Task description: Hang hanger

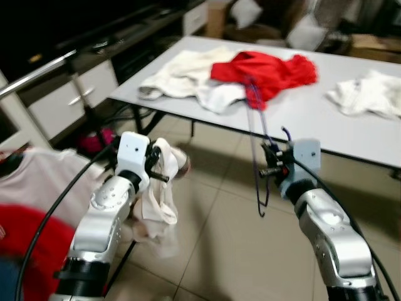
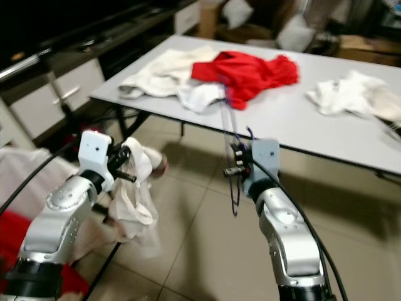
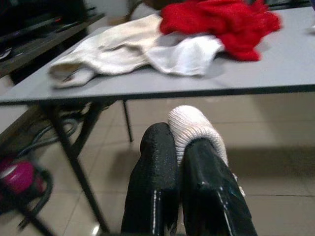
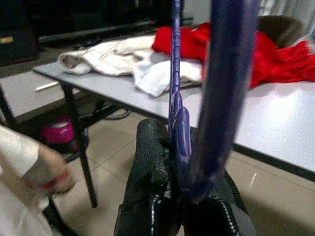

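The right tool (image 1: 270, 164) is clamped on a purple hanger (image 1: 260, 141), held upright just before the bench (image 1: 313, 119). The left tool (image 1: 156, 168) pinches a cream garment (image 1: 156, 200), arm raised.

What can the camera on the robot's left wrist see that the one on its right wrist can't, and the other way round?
The left wrist view looks along the left gripper, whose black fingers are shut on a cream garment.

The right wrist view looks along the right gripper, shut on a purple hanger rising between its fingers, with pale cloth at one side.

Both share the grey table, the red garment and cream clothes on it, and the tiled floor.
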Robot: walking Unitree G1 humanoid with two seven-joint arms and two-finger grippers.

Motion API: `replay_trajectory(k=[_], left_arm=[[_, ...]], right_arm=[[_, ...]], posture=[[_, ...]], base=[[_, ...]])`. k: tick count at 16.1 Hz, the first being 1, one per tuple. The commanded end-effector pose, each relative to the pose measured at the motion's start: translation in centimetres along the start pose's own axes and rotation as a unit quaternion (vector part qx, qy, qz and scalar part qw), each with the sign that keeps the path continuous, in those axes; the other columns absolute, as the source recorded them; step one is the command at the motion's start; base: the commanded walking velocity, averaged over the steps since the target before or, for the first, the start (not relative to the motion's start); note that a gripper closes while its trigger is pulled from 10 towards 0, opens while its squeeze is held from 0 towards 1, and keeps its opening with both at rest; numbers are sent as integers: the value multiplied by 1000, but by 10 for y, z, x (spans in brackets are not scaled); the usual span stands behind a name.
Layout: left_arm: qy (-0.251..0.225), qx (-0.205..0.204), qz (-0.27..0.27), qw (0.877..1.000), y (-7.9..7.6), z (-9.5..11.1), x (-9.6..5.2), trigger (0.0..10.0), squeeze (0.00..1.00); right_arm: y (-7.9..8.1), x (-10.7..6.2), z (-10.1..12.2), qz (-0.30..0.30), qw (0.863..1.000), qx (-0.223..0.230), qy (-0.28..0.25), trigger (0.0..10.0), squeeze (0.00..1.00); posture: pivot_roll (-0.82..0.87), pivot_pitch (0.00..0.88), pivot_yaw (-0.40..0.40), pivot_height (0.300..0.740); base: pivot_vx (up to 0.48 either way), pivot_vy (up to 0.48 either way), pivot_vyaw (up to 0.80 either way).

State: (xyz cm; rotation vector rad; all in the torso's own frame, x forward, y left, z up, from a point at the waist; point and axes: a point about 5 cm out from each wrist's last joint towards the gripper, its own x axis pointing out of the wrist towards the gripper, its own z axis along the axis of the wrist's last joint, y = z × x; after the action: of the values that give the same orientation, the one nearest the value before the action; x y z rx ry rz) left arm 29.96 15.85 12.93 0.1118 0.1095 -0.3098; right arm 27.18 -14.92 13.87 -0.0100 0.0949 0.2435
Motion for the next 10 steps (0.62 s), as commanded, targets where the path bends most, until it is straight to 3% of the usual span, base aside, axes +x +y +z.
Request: replay_trajectory(k=[1,4,9,10], left_arm=[[-20,0,-7,1000,1,12,5,10000,0],[-22,-4,11,1000,6,15,8,10000,0],[-31,-16,23,999,12,19,10,10000,0],[-35,-22,22,999,14,21,11,10000,0]], right_arm=[[-2,1,4,10,1000,-8,-3,10000,0],[-5,3,4,5,1000,-15,1,10000,0],[-4,5,3,18,999,-28,5,10000,0],[-4,6,4,27,999,-24,6,10000,0]], posture=[[-62,0,52,740],[-60,0,47,740],[-57,0,33,740],[-56,0,28,740]], base=[[0,0,-800],[0,0,0],[241,0,0],[274,0,-800]])
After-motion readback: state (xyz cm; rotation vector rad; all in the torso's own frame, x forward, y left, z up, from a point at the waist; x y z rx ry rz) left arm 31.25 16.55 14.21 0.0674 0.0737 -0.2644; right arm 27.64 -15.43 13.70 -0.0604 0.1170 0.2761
